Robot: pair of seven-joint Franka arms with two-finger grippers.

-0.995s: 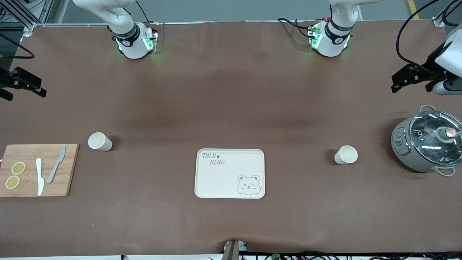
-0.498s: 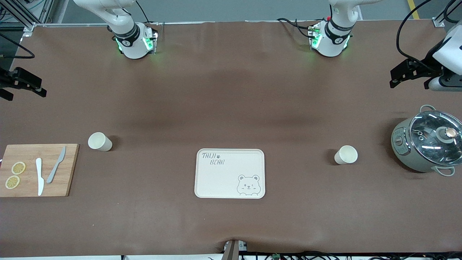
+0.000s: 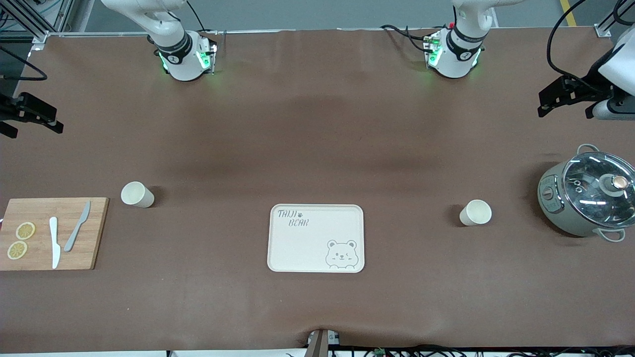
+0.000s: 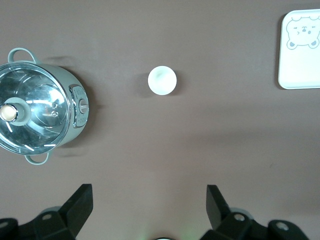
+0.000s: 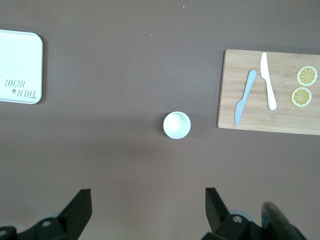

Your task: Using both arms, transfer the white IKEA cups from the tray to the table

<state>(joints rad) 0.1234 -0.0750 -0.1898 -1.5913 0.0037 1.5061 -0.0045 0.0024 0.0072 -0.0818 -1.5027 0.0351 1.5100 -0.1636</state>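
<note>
**Front view, then both wrists: two cups standing free, both pincers apart**

Front view: the brown worktop (image 3: 317,148) carries a tray (image 3: 316,238) at its middle, bare. One cup (image 3: 137,194) stands upright toward the right arm's end, just beside a cutting board (image 3: 52,233) that holds two knives (image 3: 64,234) and two lemon slices (image 3: 21,240). A second cup (image 3: 475,212) stands toward the left arm's end, between the tray and a lidded pot (image 3: 588,198). The right pincer (image 3: 30,116) hangs at the edge of this view, above the board's end of the worktop; the left pincer (image 3: 565,96) hangs over the worktop near the pot.

Left wrist view: the left pincer (image 4: 150,210) has its fingers spread wide, holding nothing, high above the second cup (image 4: 162,80), with the pot (image 4: 37,120) and a tray corner (image 4: 299,50) also in sight.

Right wrist view: the right pincer (image 5: 148,210) is likewise spread and empty, above the first cup (image 5: 177,125), which stands between the board (image 5: 270,92) and the tray (image 5: 20,67).
</note>
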